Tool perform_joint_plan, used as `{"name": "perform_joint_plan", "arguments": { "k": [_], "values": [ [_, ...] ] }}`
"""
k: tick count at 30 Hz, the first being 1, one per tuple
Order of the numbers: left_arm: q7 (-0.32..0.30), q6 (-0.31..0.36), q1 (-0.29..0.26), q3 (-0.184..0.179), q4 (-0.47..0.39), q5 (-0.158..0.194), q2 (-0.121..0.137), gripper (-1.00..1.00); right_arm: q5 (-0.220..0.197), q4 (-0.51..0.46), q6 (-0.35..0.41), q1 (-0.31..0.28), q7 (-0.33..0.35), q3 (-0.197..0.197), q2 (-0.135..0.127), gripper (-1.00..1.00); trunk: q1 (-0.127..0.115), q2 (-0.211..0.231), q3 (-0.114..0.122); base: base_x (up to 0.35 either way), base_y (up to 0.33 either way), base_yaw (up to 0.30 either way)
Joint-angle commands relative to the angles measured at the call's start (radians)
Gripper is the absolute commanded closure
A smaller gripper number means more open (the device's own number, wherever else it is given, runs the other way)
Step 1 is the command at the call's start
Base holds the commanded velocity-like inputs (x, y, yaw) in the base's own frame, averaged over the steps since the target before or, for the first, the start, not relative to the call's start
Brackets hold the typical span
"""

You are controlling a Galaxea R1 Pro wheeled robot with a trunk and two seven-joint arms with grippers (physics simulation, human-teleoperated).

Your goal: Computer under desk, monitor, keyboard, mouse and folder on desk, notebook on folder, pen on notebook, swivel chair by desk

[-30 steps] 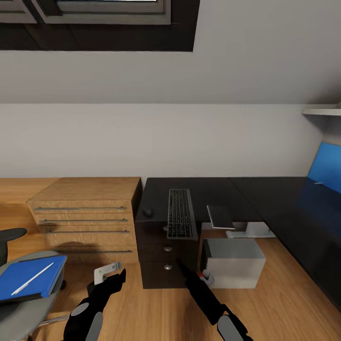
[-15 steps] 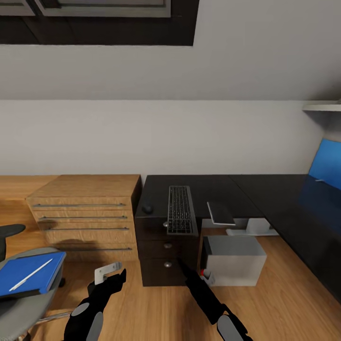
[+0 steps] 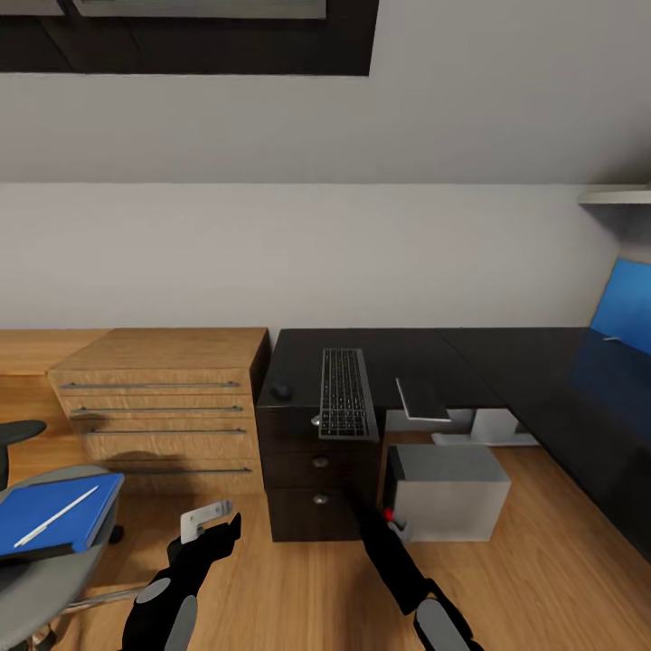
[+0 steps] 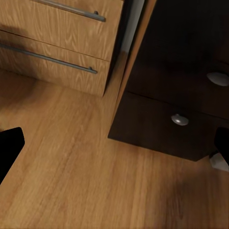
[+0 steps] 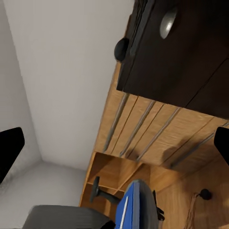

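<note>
Attic bedroom, pale grey sloped wall, light wood floor [image 3: 542, 579].

Long L-shaped black-topped desk [image 3: 425, 357] with dark drawers straight ahead. On its top: slim black-keyed keyboard in a silver frame [image 3: 345, 394], front end overhanging the edge; small rounded black mouse [image 3: 281, 391] apart to its left; thin dark grey notebook [image 3: 421, 400] to its right, jutting past the desk edge.

Boxy light grey computer tower [image 3: 449, 493] on the floor beneath the desk, red button on its front.

Light wood chest with long steel handles [image 3: 163, 407] just left of the desk.

Far left, grey swivel chair [image 3: 41, 565] well apart from the desk; flat bright blue folder [image 3: 56, 514] on its seat, slim white pen [image 3: 56, 516] across the folder.

Left gripper [image 3: 215, 520] low over the floor, fingers parted, empty. Right gripper [image 3: 384, 523] near the tower's front, wide open per the wrist view, holding nothing.
</note>
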Motion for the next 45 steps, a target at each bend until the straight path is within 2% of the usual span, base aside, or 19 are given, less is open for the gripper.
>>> {"name": "perform_joint_plan", "arguments": {
  "k": [1, 5, 10, 16, 24, 29, 33, 35, 39, 41, 45],
  "values": [
    [0.007, 0.004, -0.001, -0.001, -0.001, 0.011, 0.000, -1.00, -0.028, 0.000, 0.008, -0.001, 0.003, 0.000, 0.000, -1.00, 0.004, -0.008, -0.004, 0.000, 0.000, 0.000],
    [0.007, 0.004, -0.001, -0.001, -0.001, 0.010, 0.000, -1.00, -0.086, -0.008, 0.008, -0.001, 0.002, -0.001, 0.000, -1.00, 0.019, -0.036, -0.017, 0.000, 0.000, 0.000],
    [0.007, 0.004, -0.001, -0.002, -0.001, 0.010, 0.000, -1.00, -0.108, -0.026, 0.006, -0.001, -0.001, -0.001, 0.000, -1.00, 0.038, -0.071, -0.032, 0.000, 0.000, 0.000],
    [0.008, 0.004, -0.001, -0.002, -0.001, 0.011, 0.000, -1.00, -0.110, -0.089, 0.006, -0.001, -0.017, -0.001, -0.002, -1.00, 0.061, -0.113, -0.051, 0.000, 0.000, 0.000],
    [0.009, 0.004, 0.005, -0.002, -0.001, 0.012, 0.000, -1.00, -0.111, -0.121, 0.006, -0.001, -0.099, -0.006, -0.007, -1.00, 0.092, -0.169, -0.076, 0.000, 0.000, 0.000],
    [0.009, 0.004, 0.010, -0.001, -0.001, 0.012, 0.000, -1.00, -0.111, -0.190, 0.006, -0.001, -0.143, -0.007, -0.008, -1.00, 0.111, -0.204, -0.092, 0.000, 0.000, 0.000],
    [0.009, 0.004, 0.011, -0.002, -0.001, 0.012, 0.000, -1.00, -0.111, -0.213, 0.007, -0.004, -0.205, -0.008, -0.005, -1.00, 0.127, -0.232, -0.105, 0.000, 0.000, 0.000],
    [0.009, 0.004, 0.012, -0.002, -0.001, 0.012, 0.000, -1.00, -0.113, -0.217, 0.007, -0.016, -0.252, -0.009, -0.002, -1.00, 0.134, -0.246, -0.111, 0.000, 0.000, 0.000],
    [0.009, 0.004, 0.012, -0.001, -0.001, 0.012, 0.000, -1.00, -0.117, -0.220, 0.007, -0.055, -0.306, -0.011, -0.001, -1.00, 0.150, -0.274, -0.123, 0.000, 0.000, 0.000],
    [0.009, 0.004, 0.012, -0.001, -0.001, 0.012, 0.000, -1.00, -0.118, -0.220, 0.007, -0.064, -0.315, -0.012, -0.001, -1.00, 0.157, -0.288, -0.130, 0.000, 0.000, 0.000],
    [0.009, 0.004, 0.012, -0.001, -0.001, 0.012, 0.000, -1.00, -0.119, -0.206, 0.006, -0.075, -0.326, -0.008, 0.002, -1.00, 0.157, -0.288, -0.130, 0.000, 0.000, 0.000]
  ]
}}
